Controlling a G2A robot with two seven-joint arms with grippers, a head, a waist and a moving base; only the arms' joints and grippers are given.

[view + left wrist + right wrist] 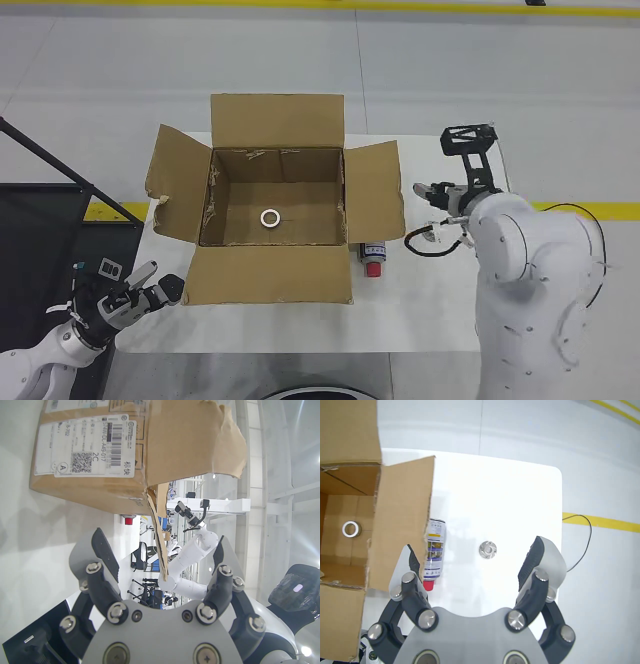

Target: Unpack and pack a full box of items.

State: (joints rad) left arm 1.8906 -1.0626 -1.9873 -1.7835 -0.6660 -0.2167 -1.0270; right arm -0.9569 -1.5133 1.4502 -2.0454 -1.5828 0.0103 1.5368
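Observation:
An open cardboard box point(275, 280) stands mid-table with all flaps spread. Inside, a white ring point(270, 217) lies on the box floor point(351, 529). A spray can with a red cap point(372, 256) lies on the table against the box's right side point(433, 550). A small metal disc point(488, 549) rests on the table right of the can. My right gripper point(472, 560) hovers open and empty above the disc and can, right of the box point(440, 205). My left gripper point(160, 290) is open and empty at the table's front-left corner, facing the labelled box wall point(100, 450).
The white table point(430, 300) has bare surface to the right of and in front of the box. A black cable point(582, 550) hangs past the right table edge. A yellow floor line point(600, 210) runs beyond it. A dark panel point(40, 230) stands left of the table.

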